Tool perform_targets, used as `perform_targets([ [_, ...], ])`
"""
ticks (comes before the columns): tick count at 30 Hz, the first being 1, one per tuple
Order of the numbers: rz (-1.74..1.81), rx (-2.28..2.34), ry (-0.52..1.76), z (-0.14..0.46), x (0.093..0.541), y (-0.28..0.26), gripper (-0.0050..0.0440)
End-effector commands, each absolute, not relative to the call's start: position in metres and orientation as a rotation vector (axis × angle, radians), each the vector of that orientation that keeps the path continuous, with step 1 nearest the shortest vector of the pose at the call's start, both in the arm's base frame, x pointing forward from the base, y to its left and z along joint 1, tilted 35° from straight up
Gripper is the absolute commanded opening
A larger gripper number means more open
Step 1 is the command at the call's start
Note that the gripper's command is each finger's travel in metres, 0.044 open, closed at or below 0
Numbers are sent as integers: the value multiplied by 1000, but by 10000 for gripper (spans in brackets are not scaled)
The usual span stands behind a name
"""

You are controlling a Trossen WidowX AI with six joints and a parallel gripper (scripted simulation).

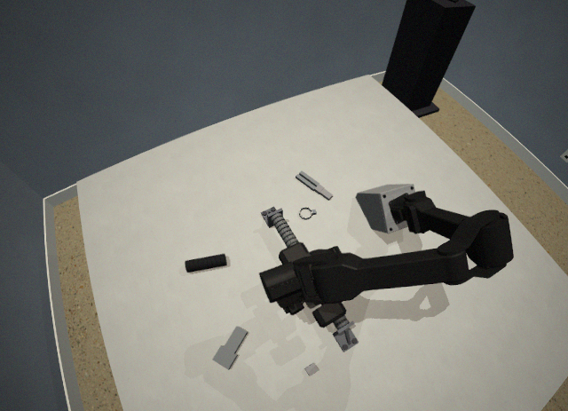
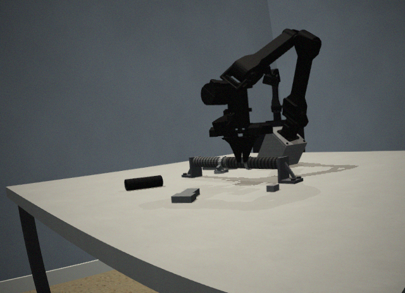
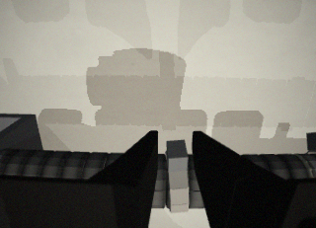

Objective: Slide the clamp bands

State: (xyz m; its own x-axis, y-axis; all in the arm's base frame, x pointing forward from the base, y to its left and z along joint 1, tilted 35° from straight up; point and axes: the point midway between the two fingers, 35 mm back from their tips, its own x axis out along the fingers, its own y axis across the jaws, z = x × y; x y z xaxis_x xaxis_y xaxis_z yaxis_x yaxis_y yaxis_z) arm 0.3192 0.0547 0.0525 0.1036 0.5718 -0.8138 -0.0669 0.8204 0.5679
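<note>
A ribbed dark hose [image 2: 235, 161] lies level between two grey end brackets [image 2: 193, 168] [image 2: 286, 173]; part of it shows in the overhead view [image 1: 285, 230]. My gripper [image 2: 243, 161] is lowered onto the middle of the hose. In the wrist view its two fingers straddle one steel clamp band [image 3: 177, 176], with a narrow gap on each side, so it is open a little and grips nothing. A second paler band [image 2: 223, 159] seems to sit on the hose to the left of the fingers in the outside view. The mender is hidden inside the hose.
A black cylinder [image 1: 205, 263] lies left of the hose. A loose ring [image 1: 306, 212], two flat grey pieces [image 1: 230, 348] [image 1: 313, 185] and a small grey block [image 1: 311, 368] lie around it. The arm's grey base [image 1: 384, 207] and a black tower [image 1: 429, 46] stand at the right.
</note>
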Motion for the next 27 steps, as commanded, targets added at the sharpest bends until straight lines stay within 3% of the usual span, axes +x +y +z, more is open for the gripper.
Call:
perform_targets([
  [1,494,443,1398,53,319,55,83],
  [15,494,443,1398,52,319,55,0],
  [27,494,443,1398,45,320,45,0],
])
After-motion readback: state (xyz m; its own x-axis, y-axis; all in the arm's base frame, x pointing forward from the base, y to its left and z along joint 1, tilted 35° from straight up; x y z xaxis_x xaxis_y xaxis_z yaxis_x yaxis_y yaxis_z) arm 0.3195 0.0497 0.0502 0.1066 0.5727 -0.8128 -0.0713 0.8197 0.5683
